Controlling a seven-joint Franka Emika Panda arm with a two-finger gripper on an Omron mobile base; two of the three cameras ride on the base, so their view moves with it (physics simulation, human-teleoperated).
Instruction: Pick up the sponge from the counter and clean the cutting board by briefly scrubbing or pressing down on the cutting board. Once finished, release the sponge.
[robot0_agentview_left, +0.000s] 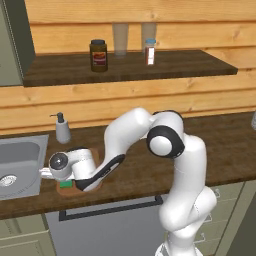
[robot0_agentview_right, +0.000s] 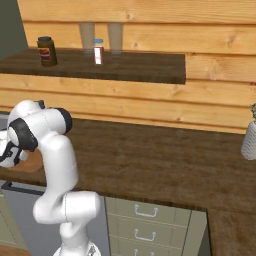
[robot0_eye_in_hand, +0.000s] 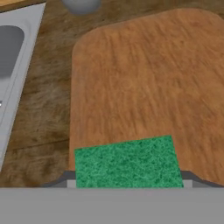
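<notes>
Broadly, the counter (robot0_eye_in_hand: 46, 109) carries the cutting board (robot0_eye_in_hand: 144, 78), filling the hand view's center and right. At bottom center lies the sponge (robot0_eye_in_hand: 127, 162), probably soft and light; grip its 2 short sides. The gripper (robot0_eye_in_hand: 129, 183) flanks it; squeezing or slackened, I cannot tell.

We've got a speckly bright green rectangular sponge (robot0_eye_in_hand: 127, 162) on a light brown wood-grain cutting board (robot0_eye_in_hand: 144, 83), a much darker brown streaky wooden table (robot0_eye_in_hand: 43, 109), a flat grey metal sink (robot0_eye_in_hand: 15, 65), and pale honey plank walls (robot0_agentview_left: 150, 95).
</notes>
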